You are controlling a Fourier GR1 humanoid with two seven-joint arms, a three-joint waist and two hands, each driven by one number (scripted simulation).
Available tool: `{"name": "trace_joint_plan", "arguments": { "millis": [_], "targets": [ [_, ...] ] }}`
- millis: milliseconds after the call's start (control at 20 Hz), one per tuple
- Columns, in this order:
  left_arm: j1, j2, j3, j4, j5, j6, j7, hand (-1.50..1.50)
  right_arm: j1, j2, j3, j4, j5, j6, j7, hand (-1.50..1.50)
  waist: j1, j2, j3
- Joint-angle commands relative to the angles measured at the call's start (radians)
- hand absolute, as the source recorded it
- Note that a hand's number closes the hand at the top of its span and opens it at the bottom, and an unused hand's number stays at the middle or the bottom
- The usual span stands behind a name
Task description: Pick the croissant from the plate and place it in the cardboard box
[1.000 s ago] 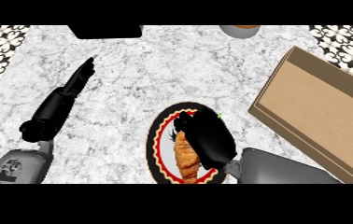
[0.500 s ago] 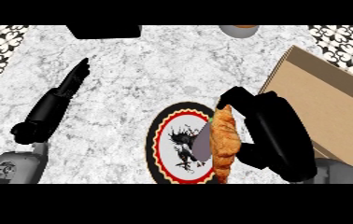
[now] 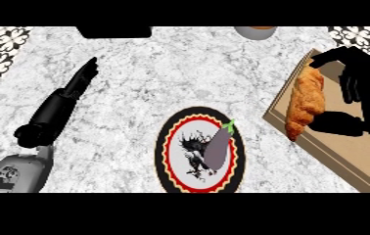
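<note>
My right robot hand (image 3: 345,89) is holding the croissant (image 3: 304,102) over the cardboard box (image 3: 329,148)'s left part, so letting go here might tip it onto the counter (image 3: 166,77).

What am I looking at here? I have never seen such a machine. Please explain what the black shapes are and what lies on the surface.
You look steeply down from the robot's head at a marble counter. The black shapes are its two hands. The left hand rests open at the left, holding nothing. The right hand, at the right, curls round a croissant and holds it over the left part of a cardboard box. On the counter lies a plate with a red rim; on it is an eggplant.
</note>
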Motion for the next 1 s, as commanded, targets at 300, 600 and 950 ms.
{"name": "trace_joint_plan", "arguments": {
  "millis": [300,600,950],
  "targets": [
    [-0.010,-0.031,-0.006,0.057,-0.040,-0.012,-0.054,0.00,0.056,-0.086,-0.166,0.337,-0.152,0.215,-0.288,1.50,0.022,0.007,-0.001],
    [0.007,-0.039,-0.020,0.017,-0.042,-0.023,-0.025,0.00,0.100,-0.127,-0.208,0.585,-0.275,0.425,-0.521,1.50,0.030,0.007,0.000],
    [-0.083,-0.025,0.037,0.040,-0.009,-0.055,0.011,0.00,0.029,-0.121,-0.177,0.862,-0.207,0.633,-0.654,1.50,0.039,0.010,0.000]
  ]
}}
